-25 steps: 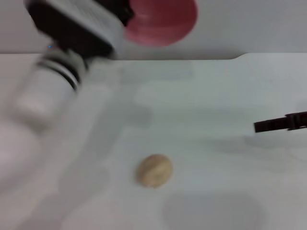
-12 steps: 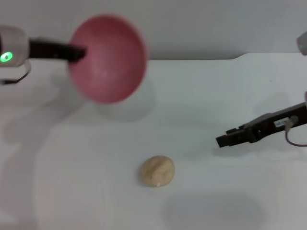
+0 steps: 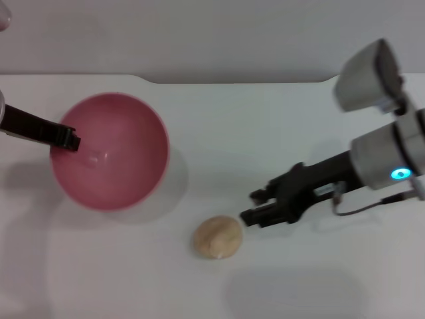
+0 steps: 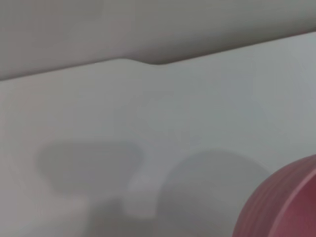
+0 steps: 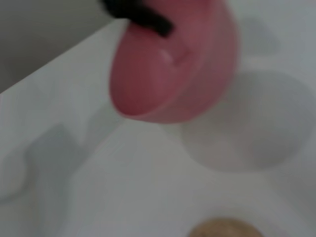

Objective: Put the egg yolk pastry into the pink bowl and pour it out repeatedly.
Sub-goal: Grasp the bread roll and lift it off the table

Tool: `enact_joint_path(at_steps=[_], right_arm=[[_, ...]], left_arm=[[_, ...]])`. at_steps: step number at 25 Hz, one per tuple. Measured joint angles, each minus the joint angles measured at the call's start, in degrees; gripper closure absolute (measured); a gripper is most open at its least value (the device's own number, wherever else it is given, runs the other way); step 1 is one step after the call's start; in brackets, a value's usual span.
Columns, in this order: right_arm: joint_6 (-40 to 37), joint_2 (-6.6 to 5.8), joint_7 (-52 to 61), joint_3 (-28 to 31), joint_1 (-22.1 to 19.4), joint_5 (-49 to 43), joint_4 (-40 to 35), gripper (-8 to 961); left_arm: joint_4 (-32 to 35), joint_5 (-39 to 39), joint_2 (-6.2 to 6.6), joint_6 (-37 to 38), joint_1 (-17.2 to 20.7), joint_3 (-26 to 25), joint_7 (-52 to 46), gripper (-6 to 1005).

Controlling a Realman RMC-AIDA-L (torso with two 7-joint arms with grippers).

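The pink bowl (image 3: 109, 151) hangs at the left of the table with its opening up. It is empty, and its shadow falls on the table to its right. My left gripper (image 3: 66, 140) is shut on its left rim. The egg yolk pastry (image 3: 217, 236) lies on the table in front of centre, outside the bowl. My right gripper (image 3: 252, 206) is open just right of the pastry, low over the table, and is not touching it. In the right wrist view the pink bowl (image 5: 173, 64) is raised over its shadow, and the pastry (image 5: 224, 229) shows at the edge. The bowl's rim (image 4: 286, 207) shows in the left wrist view.
The white table (image 3: 265, 126) ends at a grey wall along the back edge (image 3: 239, 81). Nothing else stands on it.
The left arm swung the bowl down and to the left, turning its opening up. The right gripper came in from the right, up to the pastry. The pastry stayed put.
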Motion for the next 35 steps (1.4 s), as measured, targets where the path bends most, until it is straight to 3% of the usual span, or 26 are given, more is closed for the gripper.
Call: enact_joint_path(at_steps=[10,20,30,35], right_arm=[[10.4,0.11,-0.9,-14.07,5.45,2.21,6.62,454],[19.65,0.25,-0.81,-26.07,5.84,2.54,7.49,470],[20.44,0.19,-0.43,-25.89,5.83,2.56,8.27,546],[20.3,0.02,-0.08,-21.85,4.12,4.63,8.16,604]], left_arm=[[0.22,-0.04,-0.13,1.54,-0.55,0.56,0.16,1000],[0.03,-0.04,-0.1,0.89,-0.64,0.58,0.24,999],[-0.62,-0.04,-0.09,0.89,-1.63,0.81,0.4,999],[-1.62,-0.04,-0.1,0.92,-2.67,1.98,0.43,1000]])
